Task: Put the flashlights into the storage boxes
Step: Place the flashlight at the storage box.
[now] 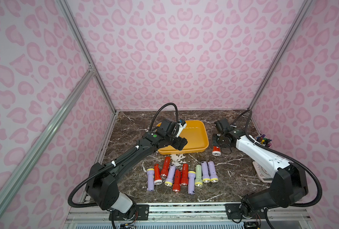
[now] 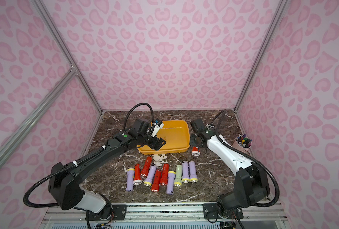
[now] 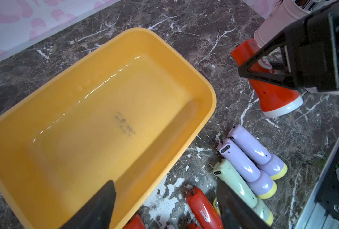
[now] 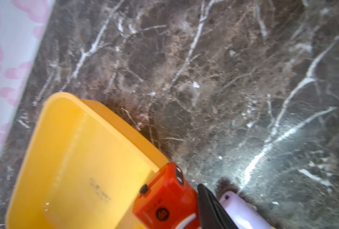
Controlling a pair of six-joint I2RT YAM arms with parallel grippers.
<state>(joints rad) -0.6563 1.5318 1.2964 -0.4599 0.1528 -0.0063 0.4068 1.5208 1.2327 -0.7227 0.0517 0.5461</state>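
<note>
Ten flashlights (image 1: 177, 178) are lying in a row at 6 o'clock of the yellow tray (image 1: 196, 134). At its 4 o'clock the right gripper (image 1: 218, 145) is clamping a red flashlight (image 1: 216, 152), which should be clearing the rim before travelling toward 9 o'clock. Over the 7 o'clock corner the left gripper (image 1: 180, 144) is hovering, jaws apart.

No text can be read with certainty. The floor of the yellow tray (image 3: 85, 148) carries a dark print (image 3: 125, 124), too smeared to read. The orange-red flashlight (image 3: 272, 95) right of the tray shows a white round logo (image 3: 264, 61), partly hidden, and in the right wrist view a round stamped mark (image 4: 162, 213), not legible. A red flashlight (image 3: 198, 202) in the near row bears blurred white letters (image 3: 204, 215).
</note>
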